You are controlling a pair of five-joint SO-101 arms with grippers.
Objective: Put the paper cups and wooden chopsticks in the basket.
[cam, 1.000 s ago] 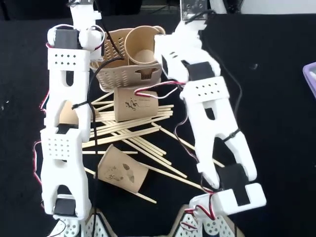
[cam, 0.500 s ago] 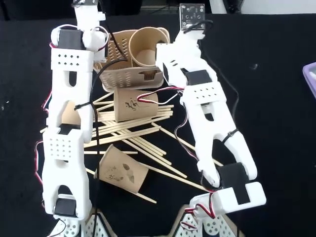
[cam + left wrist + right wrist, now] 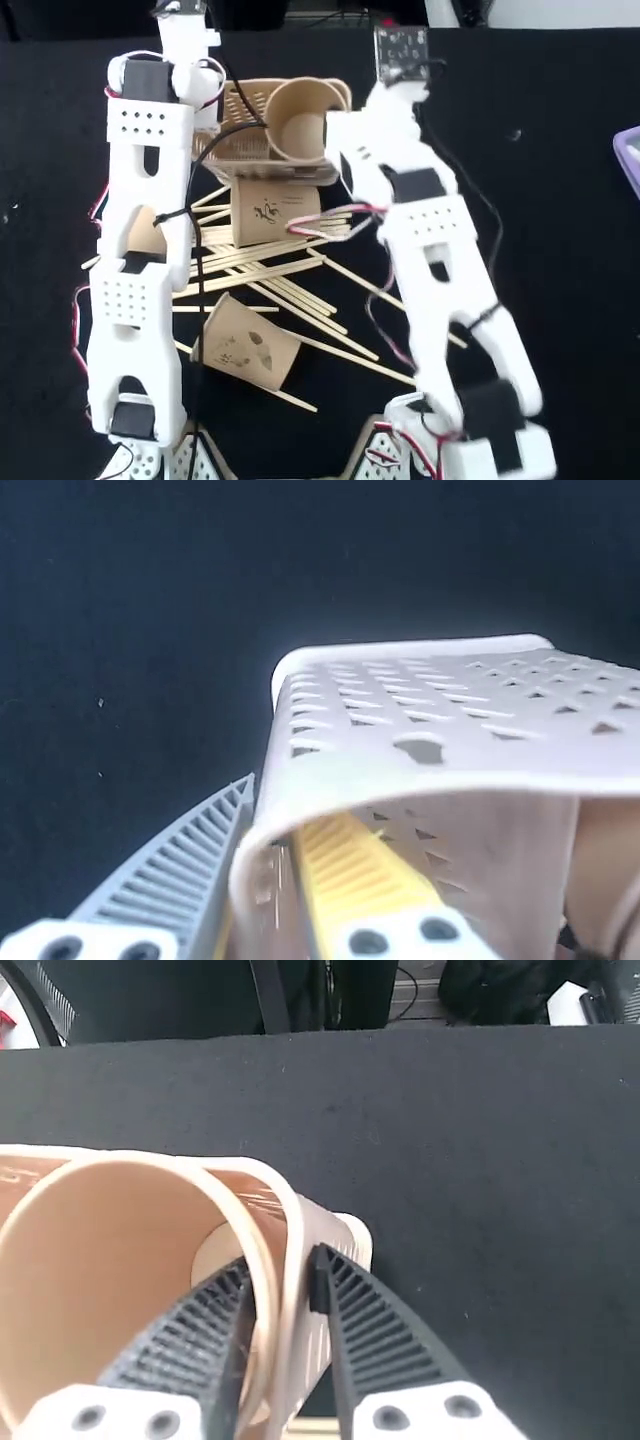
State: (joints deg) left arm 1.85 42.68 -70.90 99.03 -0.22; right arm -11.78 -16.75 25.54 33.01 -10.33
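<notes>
The pale woven basket (image 3: 258, 150) stands tipped at the back of the black table, with one paper cup (image 3: 300, 118) inside it. My left gripper (image 3: 280, 810) is shut on the basket (image 3: 450, 710) wall, one finger inside and one outside; the high view shows my left gripper (image 3: 222, 108) at the basket's left side. My right gripper (image 3: 280, 1260) pinches the cup (image 3: 120, 1250) rim together with the basket (image 3: 350, 1235) wall. A second cup (image 3: 272, 212) lies on the scattered wooden chopsticks (image 3: 270, 270). A third cup (image 3: 248, 345) lies nearer the arm bases.
Another cup (image 3: 140, 232) is partly hidden under the left arm. Chopsticks fan out between the two arms and reach under the right one. A purple object (image 3: 630, 150) sits at the table's right edge. Open black cloth lies to the right of the right arm.
The basket has tipped and shifted slightly to the right with both grippers on it. The right arm has pulled slightly nearer the arm bases, its base link swinging right. The loose cups and chopsticks have not moved.
</notes>
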